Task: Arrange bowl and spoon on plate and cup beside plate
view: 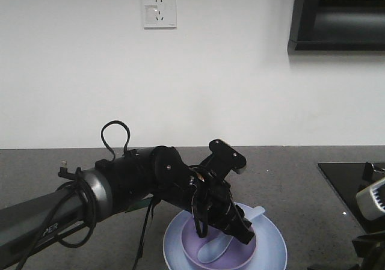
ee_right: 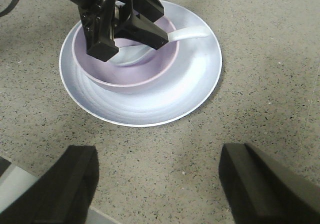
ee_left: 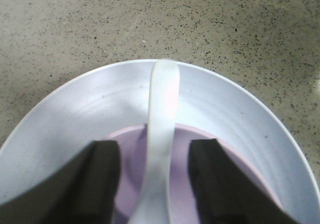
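The left gripper (ee_right: 129,48) stood spread astride the spoon (ee_right: 187,33), which lay in the lavender bowl (ee_right: 140,79) on the blue plate (ee_right: 195,79). The right gripper (ee_right: 160,184) hung nearby, jaws apart.

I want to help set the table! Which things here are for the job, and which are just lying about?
For the job: plate, bowl, spoon, left fingers. The cup is not in view.

Just lying about: wall socket, dark shelf.
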You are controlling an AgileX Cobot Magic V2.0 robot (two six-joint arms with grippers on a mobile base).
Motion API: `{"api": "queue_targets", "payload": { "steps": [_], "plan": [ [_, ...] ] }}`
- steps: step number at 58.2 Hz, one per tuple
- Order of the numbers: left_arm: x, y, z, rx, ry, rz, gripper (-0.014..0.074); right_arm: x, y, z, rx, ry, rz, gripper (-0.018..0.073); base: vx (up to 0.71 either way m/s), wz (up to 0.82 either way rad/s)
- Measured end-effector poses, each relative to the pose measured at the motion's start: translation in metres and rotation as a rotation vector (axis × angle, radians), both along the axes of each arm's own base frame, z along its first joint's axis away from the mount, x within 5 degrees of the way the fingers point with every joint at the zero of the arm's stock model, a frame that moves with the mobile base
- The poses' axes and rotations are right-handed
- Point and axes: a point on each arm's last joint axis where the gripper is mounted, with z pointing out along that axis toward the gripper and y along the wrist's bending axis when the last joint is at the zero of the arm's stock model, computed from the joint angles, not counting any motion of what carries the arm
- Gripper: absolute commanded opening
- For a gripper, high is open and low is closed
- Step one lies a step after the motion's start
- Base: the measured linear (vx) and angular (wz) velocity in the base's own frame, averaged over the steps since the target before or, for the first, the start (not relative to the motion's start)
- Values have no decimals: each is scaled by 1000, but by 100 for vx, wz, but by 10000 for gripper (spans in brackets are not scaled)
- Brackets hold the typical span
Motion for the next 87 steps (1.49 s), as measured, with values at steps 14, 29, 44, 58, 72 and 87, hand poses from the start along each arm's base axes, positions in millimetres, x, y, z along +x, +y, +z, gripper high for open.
{"api": "queue_targets", "payload": {
  "steps": [14,29,44,58,72,87],
  "plan": [
    [-2,1,1,7,14,-6,612,0,0,0,0,-1,0,549,0,0],
    [-21,18,40,60,-6,-49,589,0,0,0,0,-1,0,549,0,0],
    [-45,78,118,41,-20,98,589,0,0,0,0,-1,0,549,0,0],
    [-91,145,188,46,-107,221,589,0,0,0,0,-1,0,549,0,0],
    [-126,207,223,134,-186,425,589,0,0,0,0,-1,0,549,0,0],
    [-121,262,209,219,-132,662,589,0,0,0,0,-1,0,549,0,0]
  ]
}}
